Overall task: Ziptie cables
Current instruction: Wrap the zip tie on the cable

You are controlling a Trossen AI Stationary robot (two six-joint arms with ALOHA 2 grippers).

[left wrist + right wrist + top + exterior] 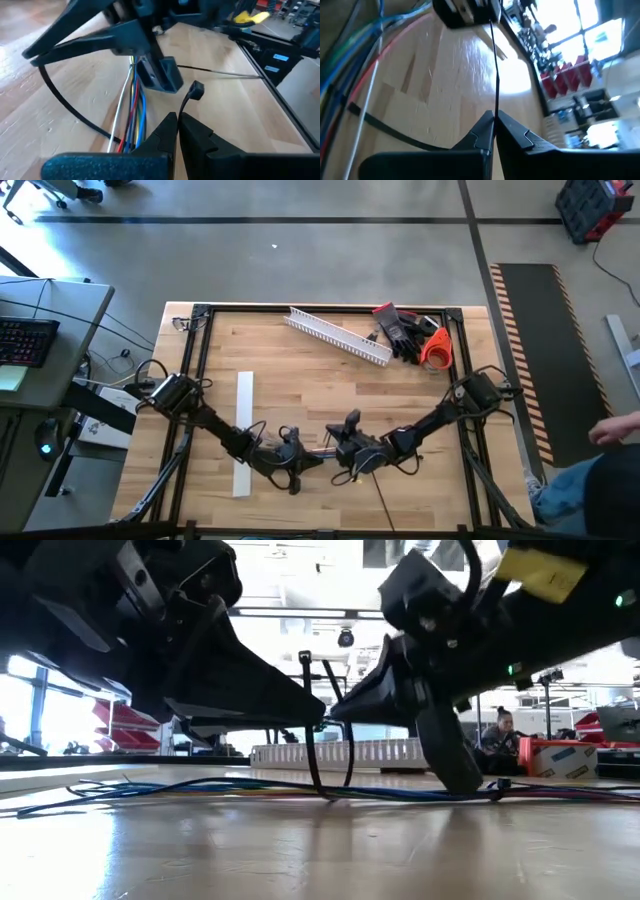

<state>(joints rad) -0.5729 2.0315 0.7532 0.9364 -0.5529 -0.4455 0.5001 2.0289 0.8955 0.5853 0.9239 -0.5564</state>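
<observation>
Cables (200,790) lie flat across the middle of the surface (300,370), a light, limp, slippery bundle; I'd grab the zip tie, not the wires. My left tool (176,120) is pressed together on the zip tie's (315,755) head end, my right tool (494,119) pinching its tail. Loop stands over the bundle between both tools, cables just beneath

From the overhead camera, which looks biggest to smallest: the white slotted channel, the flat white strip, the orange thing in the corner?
1. White slotted channel, longest.
2. Flat white strip, nearly as long, so those two are close.
3. Orange thing, clearly smallest.
</observation>
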